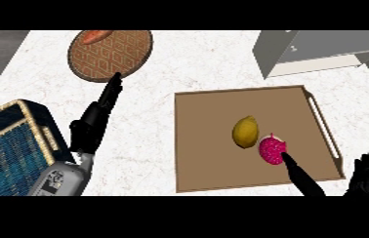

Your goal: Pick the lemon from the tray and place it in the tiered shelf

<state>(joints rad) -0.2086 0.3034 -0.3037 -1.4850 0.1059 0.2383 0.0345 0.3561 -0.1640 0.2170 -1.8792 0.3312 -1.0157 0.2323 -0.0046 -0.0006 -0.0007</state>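
Lemon [246,131] lies on the tray [216,173], touching a pink fruit [272,150]. Right hand [306,178], fingers spread and holding nothing, points at the pink fruit; risk of nudging or grasping it instead. Left hand [95,120] rests open. Tiered shelf [302,51] stands beyond.

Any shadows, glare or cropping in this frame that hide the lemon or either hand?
Head view: even light, no glare; the lemon on the tray shows fully, touching a pink fruit. Head view: the right hand is cut by the lower edge. Head view: the left hand shows whole, fingers straight.
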